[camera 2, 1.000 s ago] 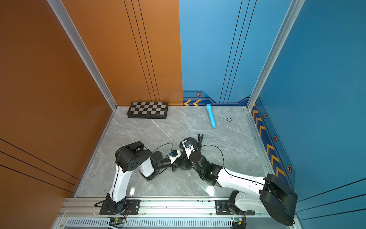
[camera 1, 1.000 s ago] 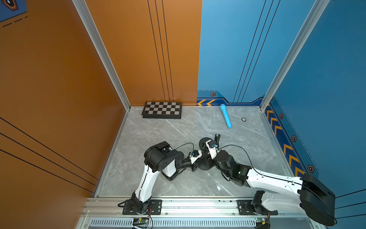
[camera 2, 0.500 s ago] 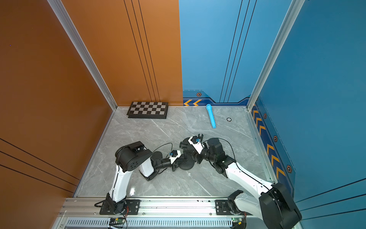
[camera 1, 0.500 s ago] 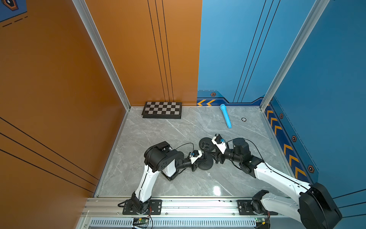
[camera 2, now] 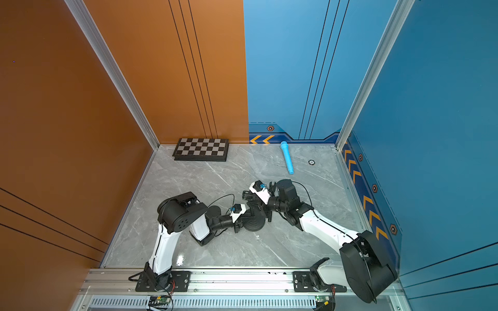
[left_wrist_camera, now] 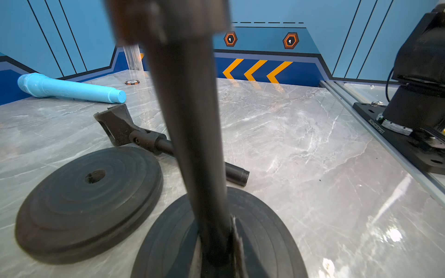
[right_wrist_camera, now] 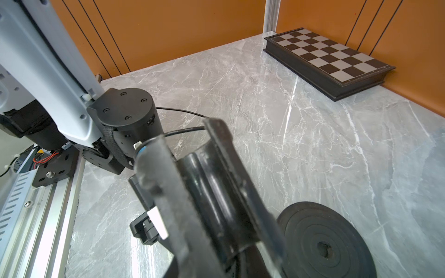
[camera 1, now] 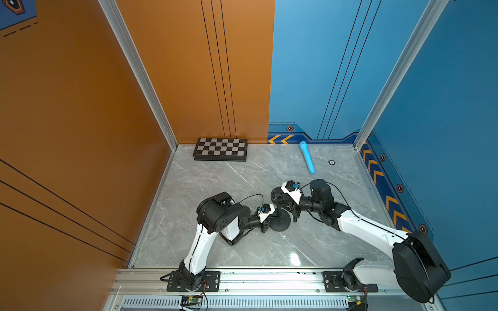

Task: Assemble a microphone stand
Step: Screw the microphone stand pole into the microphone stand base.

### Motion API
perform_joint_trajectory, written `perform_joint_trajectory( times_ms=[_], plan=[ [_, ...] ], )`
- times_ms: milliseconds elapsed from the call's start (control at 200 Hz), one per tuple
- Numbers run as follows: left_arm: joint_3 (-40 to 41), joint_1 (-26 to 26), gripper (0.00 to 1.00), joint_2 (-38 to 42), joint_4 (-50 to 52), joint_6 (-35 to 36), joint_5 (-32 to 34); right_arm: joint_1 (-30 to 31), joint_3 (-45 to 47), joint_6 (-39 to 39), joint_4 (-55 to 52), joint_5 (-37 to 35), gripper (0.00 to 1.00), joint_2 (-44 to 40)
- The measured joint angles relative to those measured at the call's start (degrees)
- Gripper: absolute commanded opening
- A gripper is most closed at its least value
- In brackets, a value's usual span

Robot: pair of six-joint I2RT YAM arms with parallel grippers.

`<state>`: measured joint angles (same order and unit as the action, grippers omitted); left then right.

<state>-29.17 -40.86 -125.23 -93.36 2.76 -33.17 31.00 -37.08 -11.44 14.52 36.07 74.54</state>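
A black pole (left_wrist_camera: 192, 134) stands upright in a round black base (left_wrist_camera: 265, 235), which shows in both top views (camera 1: 281, 224) (camera 2: 254, 224). My left gripper (left_wrist_camera: 216, 250) (camera 1: 273, 215) is shut on the pole just above the base. At the pole's top sits a black mic clip (right_wrist_camera: 212, 192), and my right gripper (right_wrist_camera: 185, 149) (camera 1: 284, 206) is shut on it. A second base (left_wrist_camera: 89, 202) (right_wrist_camera: 322, 245) with an open threaded hole lies flat beside the first. A second pole with a clip (left_wrist_camera: 134, 134) lies on the table to the right of it. The blue microphone (camera 1: 307, 157) (left_wrist_camera: 69, 89) lies near the back wall.
A folded chessboard (camera 1: 221, 149) (right_wrist_camera: 330, 60) lies at the back against the orange wall. A small round disc (camera 1: 331, 162) lies on the table near the back right corner. The aluminium rail (camera 1: 242, 280) with both arm mounts runs along the front edge.
The right arm has turned its gripper almost on the spot. Its gripper, open a moment ago, has shut on the clip. The left arm has not moved.
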Motion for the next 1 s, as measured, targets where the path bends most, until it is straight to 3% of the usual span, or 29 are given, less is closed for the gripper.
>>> perform_joint_trajectory(
  times_ms=[115,275,355,470,576,681,761,896,1001],
  plan=[
    [0.1,0.2,0.22,-0.2,-0.3,-0.2,-0.2,6.2,4.6,4.5,7.4,-12.5,0.00,-2.3],
    [0.3,0.2,0.22,-0.2,-0.5,-0.2,-1.6,21.6,10.6,13.4,16.8,-45.8,0.00,-4.2],
    [0.3,0.2,0.22,-0.3,-0.5,0.0,-2.1,27.3,10.7,17.8,17.7,-59.0,0.00,-3.1],
    [0.3,0.2,0.22,-0.3,-0.5,0.3,-2.1,31.4,9.6,21.8,17.5,-69.2,0.00,-1.1],
    [0.3,0.2,0.22,-0.3,-0.6,0.5,-2.1,32.0,9.5,23.3,17.0,-71.2,0.00,-1.2],
    [0.3,0.2,0.20,-0.3,-0.6,0.7,-2.1,31.4,9.5,22.4,14.6,-68.8,0.16,-3.1],
    [0.3,0.2,0.18,-0.3,-0.7,0.7,-2.1,30.0,9.6,20.7,11.4,-64.3,0.19,-5.7],
    [0.3,0.0,0.11,-0.5,-1.0,1.6,-2.0,26.1,10.5,17.0,5.6,-53.7,0.44,-11.9],
    [0.3,-0.1,0.10,-0.7,-1.3,2.0,-2.0,21.2,11.0,14.3,1.9,-43.7,0.49,-17.6]
  ],
)
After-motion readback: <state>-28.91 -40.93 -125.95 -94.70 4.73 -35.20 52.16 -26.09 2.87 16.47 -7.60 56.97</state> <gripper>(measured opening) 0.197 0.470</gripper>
